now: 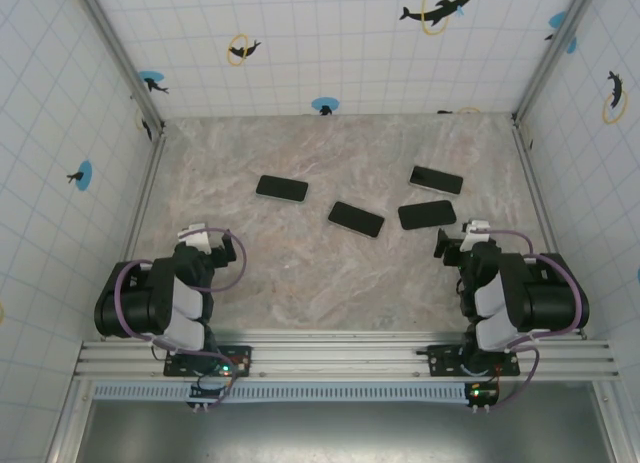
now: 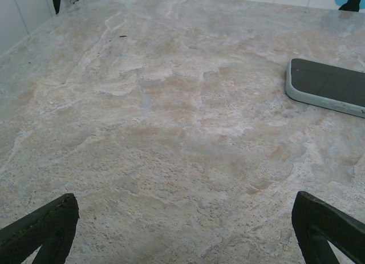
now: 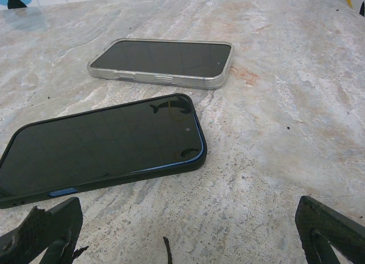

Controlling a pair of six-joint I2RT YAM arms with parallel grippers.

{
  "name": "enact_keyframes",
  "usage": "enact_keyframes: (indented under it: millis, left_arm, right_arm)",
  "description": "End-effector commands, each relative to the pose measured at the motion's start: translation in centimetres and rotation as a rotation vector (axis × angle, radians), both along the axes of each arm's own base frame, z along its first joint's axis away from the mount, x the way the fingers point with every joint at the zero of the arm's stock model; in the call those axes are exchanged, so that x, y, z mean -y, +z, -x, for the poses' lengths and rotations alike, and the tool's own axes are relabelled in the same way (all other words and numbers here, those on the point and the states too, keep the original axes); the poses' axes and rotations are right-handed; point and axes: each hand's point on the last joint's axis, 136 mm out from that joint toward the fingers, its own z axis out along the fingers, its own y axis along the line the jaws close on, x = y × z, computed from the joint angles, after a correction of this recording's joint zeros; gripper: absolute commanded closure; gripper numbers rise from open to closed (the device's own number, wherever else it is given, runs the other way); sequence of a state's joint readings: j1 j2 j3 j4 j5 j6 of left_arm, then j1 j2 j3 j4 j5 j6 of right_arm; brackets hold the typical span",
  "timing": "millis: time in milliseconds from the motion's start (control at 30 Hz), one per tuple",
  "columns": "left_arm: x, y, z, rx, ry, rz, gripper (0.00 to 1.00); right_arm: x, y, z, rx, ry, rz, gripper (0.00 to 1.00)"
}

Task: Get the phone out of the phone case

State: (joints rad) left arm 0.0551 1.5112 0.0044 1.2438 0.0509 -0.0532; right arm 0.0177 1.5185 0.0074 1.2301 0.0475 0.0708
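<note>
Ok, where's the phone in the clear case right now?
In the top view, the clear-cased phone lies on the right side of the table, just beyond the dark-cased phone that sits ahead of the right gripper.

A: What's on the worktop point(image 1: 330, 283)?
B: Four dark phones, lying flat: leftmost phone point(image 1: 282, 188), middle phone point(image 1: 356, 219), near-right phone point(image 1: 427, 214), far-right phone point(image 1: 436, 180).
A: Arms?
B: left pincer point(image 1: 215, 245), right pincer point(image 1: 455, 245) by the near edge, empty, apart from the phones.

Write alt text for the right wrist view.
Two phones lie screen-up on a marbled table: a dark-cased phone nearest the camera and a clear-cased phone behind it, not touching. The right gripper is open and empty, its fingertips at the bottom corners.
</note>
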Motion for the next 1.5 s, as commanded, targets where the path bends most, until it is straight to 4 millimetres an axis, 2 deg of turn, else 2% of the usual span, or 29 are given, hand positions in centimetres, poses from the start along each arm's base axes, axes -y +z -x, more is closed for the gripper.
enact_keyframes:
  millis: [0,133,233,333,533,700,800,1100,1200,1433,1467]
  left_arm:
    - [-0.2,0.5,-0.1,0.025,0.011,0.004,0.02]
    - [-0.1,0.7,-0.3,0.026,0.003,-0.005,0.02]
    - [0.1,0.7,-1.5,-0.024,0.004,-0.038,0.02]
    - [0.0,1.7,-2.6,-0.045,0.025,-0.057,0.02]
    - [-1.4,5.1,-5.5,-0.105,0.2,0.112,0.02]
    - [-1.9,6.1,-7.4,-0.223,0.384,0.257,0.02]
    - [-0.7,6.6,-8.3,-0.286,0.425,0.311,0.02]
    - [6.5,8.3,-9.6,-0.359,0.451,0.453,0.02]
    - [8.5,9.0,-10.1,-0.381,0.474,0.489,0.02]
    - [12.1,7.7,-10.9,-0.464,0.538,0.496,0.02]
    - [13.2,7.6,-10.9,-0.481,0.534,0.489,0.02]
  right_arm:
    - [0.0,0.3,0.0,0.015,0.0,-0.006,0.02]
    - [0.4,0.6,-0.3,0.021,-0.02,-0.006,0.02]
    - [0.4,0.7,-1.1,-0.016,-0.018,-0.009,0.02]
    - [0.0,1.7,-1.1,0.001,0.001,0.0,0.02]
    - [-0.2,5.3,-2.1,0.06,0.029,-0.025,0.02]
    - [-1.6,9.2,-3.6,0.084,0.121,-0.053,0.02]
    - [-3.2,11.2,-4.2,0.084,0.207,-0.088,0.02]
    - [-8.6,15.8,-5.1,-0.022,0.494,-0.158,0.02]
    - [-10.6,16.4,-5.0,-0.064,0.586,-0.182,0.02]
    - [-15.1,17.0,-5.3,-0.138,0.757,-0.19,0.02]
    - [-15.7,17.0,-5.3,-0.143,0.773,-0.187,0.02]
